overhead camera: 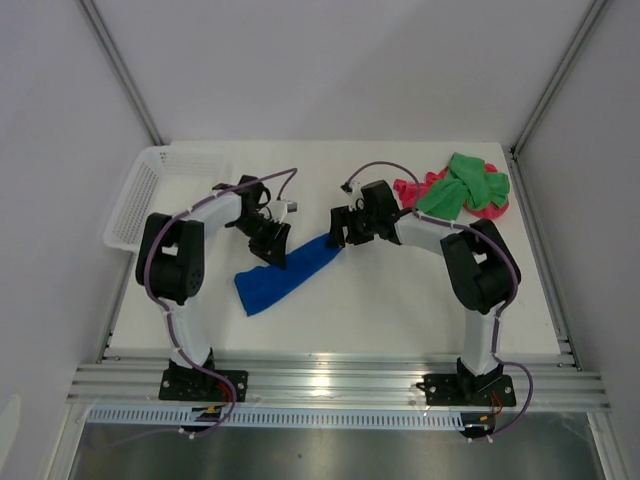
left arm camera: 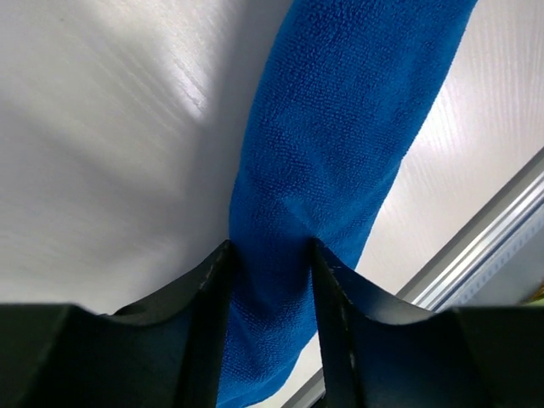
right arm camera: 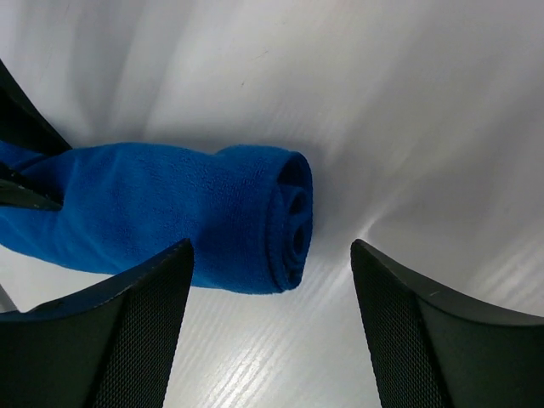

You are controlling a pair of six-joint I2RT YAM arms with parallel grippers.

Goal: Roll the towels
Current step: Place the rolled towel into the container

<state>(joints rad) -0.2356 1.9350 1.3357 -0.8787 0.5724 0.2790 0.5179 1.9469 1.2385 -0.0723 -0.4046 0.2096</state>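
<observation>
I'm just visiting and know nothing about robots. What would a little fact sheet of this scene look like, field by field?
blue towel: rolled into a tube, lying mid-way across the table
left jaws: straddling the blue towel; whether they grip it is unclear
right jaws: open wide by the roll's spiral end, holding nothing
green towel: crumpled on top of the pink-red towel, far right
white mesh basket: far left corner

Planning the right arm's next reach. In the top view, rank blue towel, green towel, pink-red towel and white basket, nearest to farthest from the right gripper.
From the right gripper:
1. blue towel, at its fingertips, mid-table.
2. pink-red towel and green towel, heaped together at far right: too close to call.
3. white mesh basket, far left corner.
</observation>
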